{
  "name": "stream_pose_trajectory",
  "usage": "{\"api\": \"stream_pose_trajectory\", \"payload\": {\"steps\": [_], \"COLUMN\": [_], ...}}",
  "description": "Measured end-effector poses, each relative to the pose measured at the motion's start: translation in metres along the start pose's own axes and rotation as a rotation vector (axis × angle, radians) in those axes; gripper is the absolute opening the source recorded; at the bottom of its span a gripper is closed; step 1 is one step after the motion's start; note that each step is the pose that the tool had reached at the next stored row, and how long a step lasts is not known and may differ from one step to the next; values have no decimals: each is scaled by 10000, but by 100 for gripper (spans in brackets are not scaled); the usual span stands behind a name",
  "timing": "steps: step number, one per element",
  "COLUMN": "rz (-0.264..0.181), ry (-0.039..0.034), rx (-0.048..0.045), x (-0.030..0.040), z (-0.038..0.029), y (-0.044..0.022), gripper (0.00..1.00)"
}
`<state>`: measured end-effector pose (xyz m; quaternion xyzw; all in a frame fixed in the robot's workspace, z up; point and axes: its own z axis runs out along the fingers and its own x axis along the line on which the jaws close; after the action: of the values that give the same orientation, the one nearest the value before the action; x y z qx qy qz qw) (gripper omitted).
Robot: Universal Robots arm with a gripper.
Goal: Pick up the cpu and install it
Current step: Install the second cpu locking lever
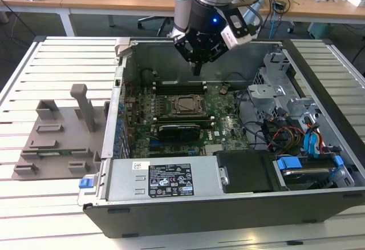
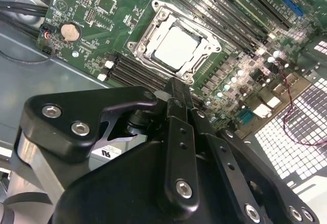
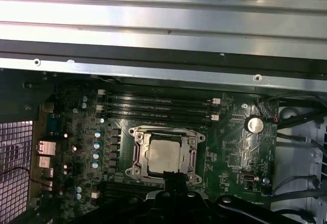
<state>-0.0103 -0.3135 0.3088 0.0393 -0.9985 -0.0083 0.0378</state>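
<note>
the open computer case [image 1: 228, 204] lies on the slatted desk [image 1: 57, 67], directly under the hand [image 1: 197, 67]. its green motherboard [image 1: 228, 125] faces up below the hand. the cpu [image 2: 176, 47] sits in the socket frame [image 2: 148, 50], below and apart from the hand, whose fingers [image 2: 179, 111] are closed together, holding nothing.

I counted one cpu [image 3: 162, 155] seated in one socket frame [image 3: 134, 155] on the motherboard [image 3: 232, 147]. Beside that frame I saw one coin cell [image 3: 254, 124]. Over the board hung one gripper [image 1: 197, 67]. Outside the case [image 1: 228, 210] lay one grey fixture tray [image 1: 57, 147].
</note>
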Motion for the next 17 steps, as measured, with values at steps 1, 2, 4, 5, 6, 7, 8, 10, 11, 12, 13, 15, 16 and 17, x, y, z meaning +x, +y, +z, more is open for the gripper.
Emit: {"api": "stream_pose_trajectory", "payload": {"steps": [1, 2, 4, 5, 6, 7, 8, 10, 11, 12, 13, 15, 16, 17], "rz": [1, 1, 0, 0, 0, 0, 0, 0, -1, 0, 0, 0, 0, 0], "ry": [-1, -1, 0, 0, 0, 0, -1, 0, 0, 0, 0, 0, 0, 0], "rx": [0, -1, 0, 0, 1, -1, 0, 1, 0, 0, 0, 0, 0, 0], "x": [1, 1, 2, 2, 2, 2, 3, 3, 4, 5, 6, 7, 7, 8], "z": [0, 0, 0, 0, 0, 0, 0, -1, 0, -1, -1, 0, 0, 0], "y": [-7, -14, -20, -24, -27, -30, -35, -42, -50, -63, -75, -89, -93, -99], "gripper": [11, 11, 11, 11, 11, 11, 11, 11, 11, 11, 11, 11, 11, 11]}}
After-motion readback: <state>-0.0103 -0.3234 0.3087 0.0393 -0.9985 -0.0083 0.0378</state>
